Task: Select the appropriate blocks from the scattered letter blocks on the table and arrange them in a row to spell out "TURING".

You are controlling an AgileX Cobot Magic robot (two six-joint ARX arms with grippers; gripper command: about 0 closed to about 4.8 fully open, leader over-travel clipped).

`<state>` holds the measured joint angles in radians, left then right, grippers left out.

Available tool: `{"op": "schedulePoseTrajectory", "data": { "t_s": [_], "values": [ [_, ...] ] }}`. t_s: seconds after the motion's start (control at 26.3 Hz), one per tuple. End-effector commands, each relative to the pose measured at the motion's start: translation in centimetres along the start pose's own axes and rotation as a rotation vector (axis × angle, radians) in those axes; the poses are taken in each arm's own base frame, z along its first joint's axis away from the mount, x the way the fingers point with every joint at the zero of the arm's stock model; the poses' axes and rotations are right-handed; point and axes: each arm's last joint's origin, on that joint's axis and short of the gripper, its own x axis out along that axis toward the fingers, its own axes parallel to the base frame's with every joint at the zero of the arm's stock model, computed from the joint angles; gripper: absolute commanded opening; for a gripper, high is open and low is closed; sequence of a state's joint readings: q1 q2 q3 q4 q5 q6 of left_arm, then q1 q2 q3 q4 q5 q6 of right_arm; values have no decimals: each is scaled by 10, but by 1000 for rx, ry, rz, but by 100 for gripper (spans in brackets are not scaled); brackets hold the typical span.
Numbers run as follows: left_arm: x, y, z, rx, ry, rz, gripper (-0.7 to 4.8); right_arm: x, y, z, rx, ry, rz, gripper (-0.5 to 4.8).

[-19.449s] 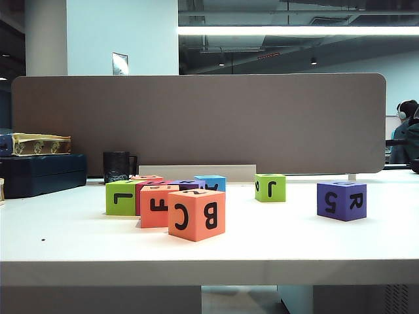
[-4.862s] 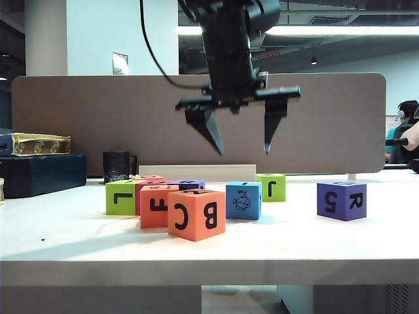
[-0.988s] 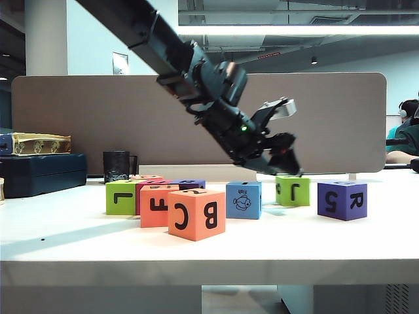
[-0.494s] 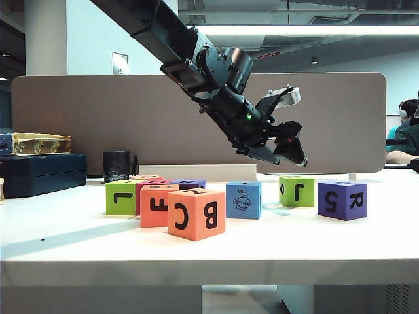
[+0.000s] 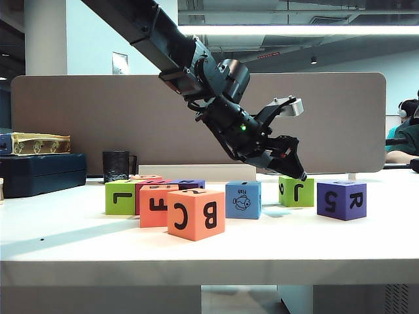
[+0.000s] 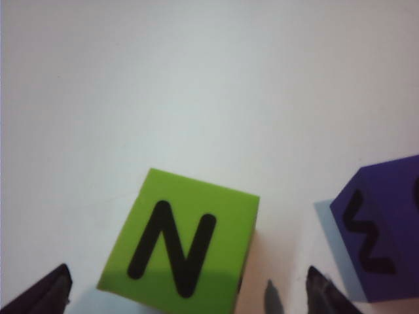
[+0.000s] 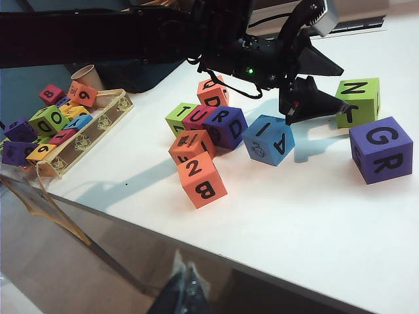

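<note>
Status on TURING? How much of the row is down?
Done: the blue I block, green N block and purple G block stand in a line on the table, with gaps. In hand: nothing; the left gripper hangs open just above the N block, the right gripper waits off the table. Left: T, U and R sit in the cluster with the orange cubes.

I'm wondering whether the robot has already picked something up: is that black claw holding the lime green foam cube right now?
No: the left gripper hangs with open jaws just above the lime green foam cube, which sits on the white table.
</note>
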<state>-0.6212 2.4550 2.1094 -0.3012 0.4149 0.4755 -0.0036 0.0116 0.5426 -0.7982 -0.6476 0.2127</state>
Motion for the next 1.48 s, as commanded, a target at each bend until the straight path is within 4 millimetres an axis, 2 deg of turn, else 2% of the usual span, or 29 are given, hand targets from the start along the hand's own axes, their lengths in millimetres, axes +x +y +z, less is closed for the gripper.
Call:
{"op": "schedulePoseTrajectory", "data": {
  "t_s": [0.04,0.15,0.23,0.42,0.53,0.76,0.95,1.18,1.25,1.33,1.48],
  "values": [
    [1,2,1,11,-13,19,479,-2,2,2,-23,-26,4,-1],
    [4,2,-2,7,-8,14,471,-2,2,2,-23,-26,4,-1],
    [9,0,-6,-3,0,6,421,-2,2,2,-23,-26,4,-1],
    [13,-5,-4,-8,-14,4,420,-2,2,2,-23,-26,4,-1],
    [14,-6,-2,0,-25,6,361,-2,2,2,-23,-26,4,-1],
    [15,-8,-1,-2,-21,2,358,-2,2,2,-23,-26,4,-1],
    [16,-10,-1,-20,-18,-3,278,-2,2,2,-23,-26,4,-1],
    [16,-11,0,-21,-19,0,268,-2,2,2,-23,-26,4,-1],
    [13,-9,4,-53,-9,47,268,-2,2,2,-23,-26,4,-1],
    [2,-3,18,-157,-18,141,268,-2,2,2,-23,-26,4,-1],
    [-20,2,45,-284,-59,208,268,-2,2,2,-23,-26,4,-1]
  ]
}}
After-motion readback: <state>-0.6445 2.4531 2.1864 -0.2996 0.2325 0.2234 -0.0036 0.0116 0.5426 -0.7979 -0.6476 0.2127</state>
